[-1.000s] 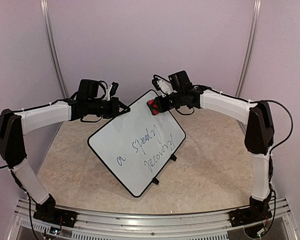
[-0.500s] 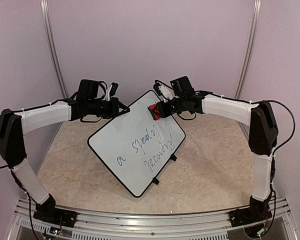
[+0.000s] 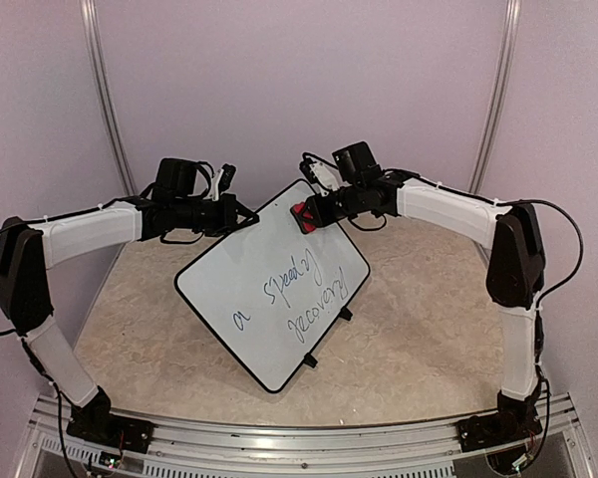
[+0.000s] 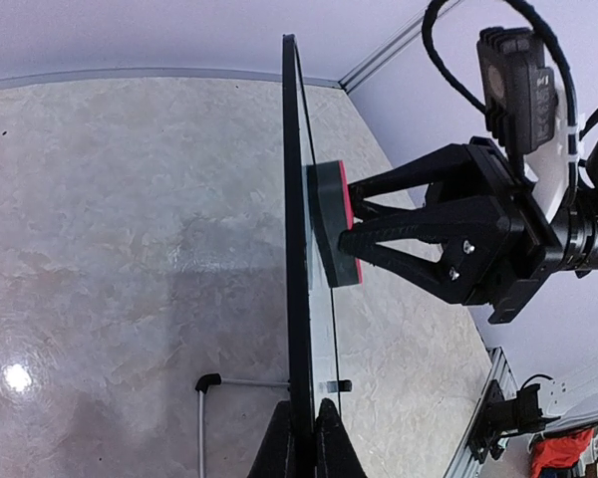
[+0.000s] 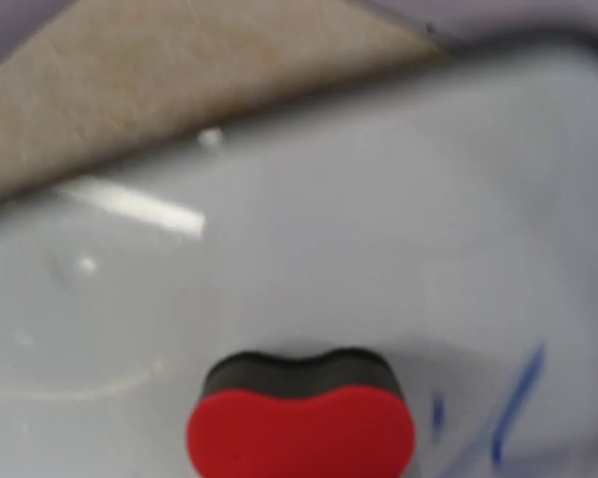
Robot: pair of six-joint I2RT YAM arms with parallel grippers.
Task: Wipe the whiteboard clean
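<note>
The whiteboard [image 3: 241, 277] stands tilted in the middle of the table [image 3: 419, 334], and its handwriting [image 3: 291, 299] covers the half toward the table's near edge. Farther back, our right gripper [image 3: 311, 211] is closed narrowly on the red eraser [image 3: 301, 214], pressed flat on the board's far corner, so we judge the wipe must come toward the near edge. At the far-left rim, the left gripper [image 3: 241, 215] pinches the board tightly.

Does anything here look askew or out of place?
Only the whiteboard: it sits diagonally and tilted, the left gripper shut on its left edge. The right gripper holds the red eraser against its top corner.
</note>
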